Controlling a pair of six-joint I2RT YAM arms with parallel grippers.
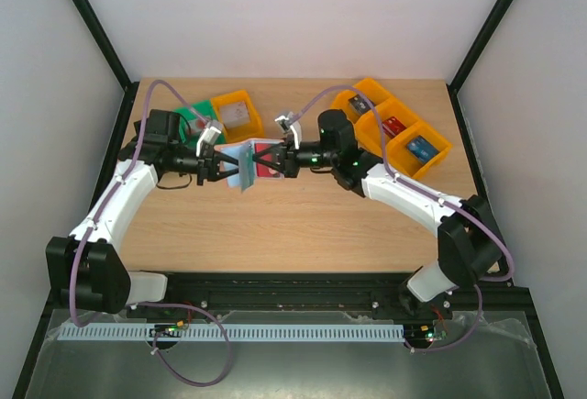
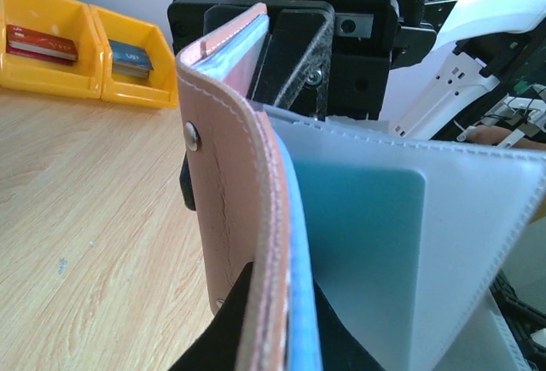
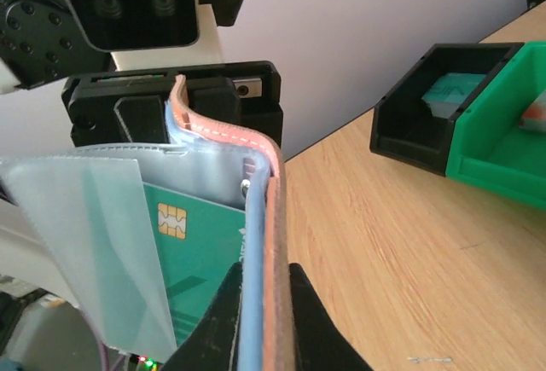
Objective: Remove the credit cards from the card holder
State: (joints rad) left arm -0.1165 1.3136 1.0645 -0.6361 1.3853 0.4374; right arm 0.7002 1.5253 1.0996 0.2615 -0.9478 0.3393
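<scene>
The card holder, tan outside and light blue inside, hangs spread open above the table between both arms. My left gripper is shut on its left panel, the fingers pinching the leather edge at the left gripper. A teal credit card sits in a clear sleeve of that panel. My right gripper is shut on the other panel, the right gripper clamping its edge. A green chip card shows in a pocket beside it. A red patch shows inside the holder.
Yellow bins with small cards stand at the back right, also in the left wrist view. An orange bin and a green bin sit at the back left. A black bin adjoins the green bin.
</scene>
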